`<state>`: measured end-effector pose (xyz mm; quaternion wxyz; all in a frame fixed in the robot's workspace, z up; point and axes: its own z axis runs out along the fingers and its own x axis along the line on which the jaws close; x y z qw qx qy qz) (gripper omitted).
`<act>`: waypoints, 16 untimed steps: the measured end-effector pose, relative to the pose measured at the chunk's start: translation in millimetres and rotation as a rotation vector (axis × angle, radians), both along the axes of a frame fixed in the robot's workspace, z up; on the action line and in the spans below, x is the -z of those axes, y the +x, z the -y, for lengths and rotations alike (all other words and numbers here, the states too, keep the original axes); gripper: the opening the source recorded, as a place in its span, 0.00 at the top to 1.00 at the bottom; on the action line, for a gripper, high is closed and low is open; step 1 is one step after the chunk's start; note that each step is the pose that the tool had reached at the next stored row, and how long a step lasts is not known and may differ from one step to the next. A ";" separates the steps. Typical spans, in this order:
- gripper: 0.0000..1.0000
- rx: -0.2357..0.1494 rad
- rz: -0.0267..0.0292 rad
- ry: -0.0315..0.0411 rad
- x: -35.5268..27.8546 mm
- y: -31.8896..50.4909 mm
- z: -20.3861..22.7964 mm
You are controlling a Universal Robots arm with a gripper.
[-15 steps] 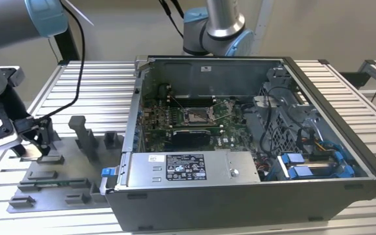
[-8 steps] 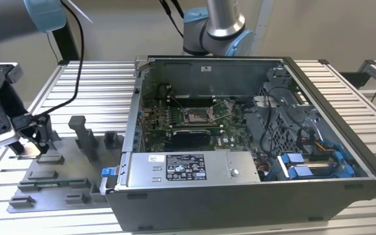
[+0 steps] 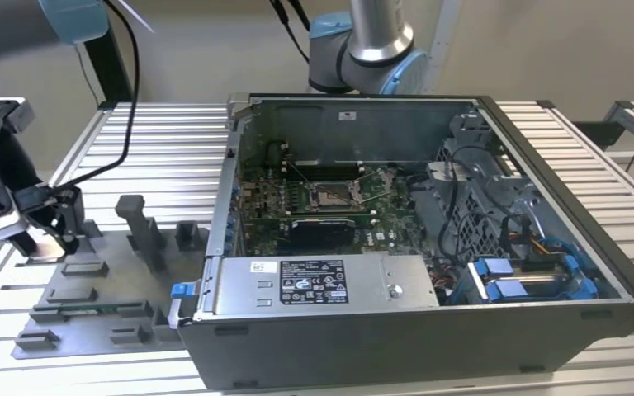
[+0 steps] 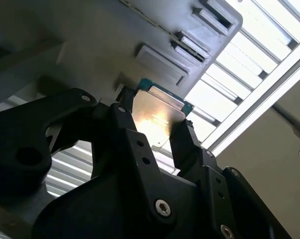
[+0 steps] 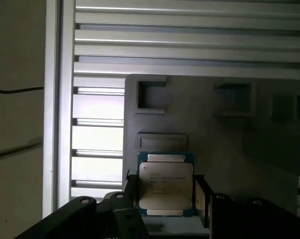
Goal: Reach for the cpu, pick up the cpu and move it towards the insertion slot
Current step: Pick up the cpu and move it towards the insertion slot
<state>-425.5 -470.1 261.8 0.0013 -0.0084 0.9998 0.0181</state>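
Over the grey fixture tray (image 3: 86, 309): one cpu (image 5: 165, 177), which I judge clamped edgewise in my pincer (image 5: 165, 195), with the insertion slot (image 3: 333, 195) well off toward the exterior view's right, inside the open computer case (image 3: 581, 247).

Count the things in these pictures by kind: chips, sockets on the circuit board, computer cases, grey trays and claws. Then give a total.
chip: 1
socket: 1
computer case: 1
grey tray: 1
claw: 1, shut on the chip
Total: 5
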 end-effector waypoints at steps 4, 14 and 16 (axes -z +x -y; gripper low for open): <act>1.00 0.000 0.0000 -0.0006 -5.0 0.0 0.0; 1.00 0.000 0.0000 -0.0022 -18.1 0.0 -0.1; 1.00 0.000 0.0001 -0.0024 -20.7 0.0 -0.1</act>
